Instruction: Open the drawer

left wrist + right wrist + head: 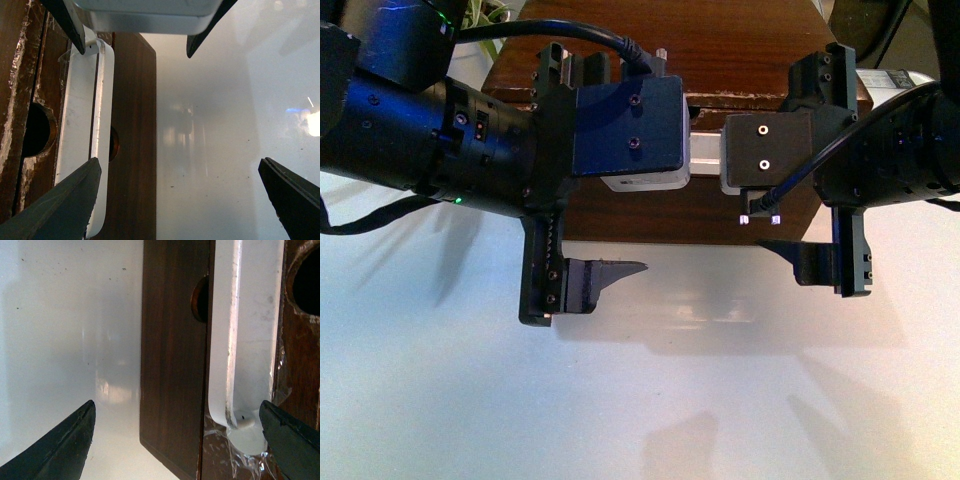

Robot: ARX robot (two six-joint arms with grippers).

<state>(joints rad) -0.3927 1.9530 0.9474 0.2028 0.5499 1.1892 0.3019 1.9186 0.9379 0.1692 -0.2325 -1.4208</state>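
Observation:
A dark brown wooden cabinet [720,50] stands at the far side of the white table. The drawer [52,70] carries a long white bar handle [82,125] fixed with clear tape and has a large half-round notch [37,127]. It also shows in the right wrist view [295,370], with the handle [245,340] and tape [235,455]. My left gripper [179,165] is open, with one finger [65,205] over the handle and the other over the table. My right gripper [177,406] is open, with one finger [292,440] by the handle's taped end. Both grippers [650,160] [775,170] sit side by side against the cabinet front.
Below the drawer is a plain handle-less drawer front [132,125] with a small notch [200,300], next to the glossy white table [640,400]. A plant [485,15] shows at the back left and a grey object [895,78] at the back right.

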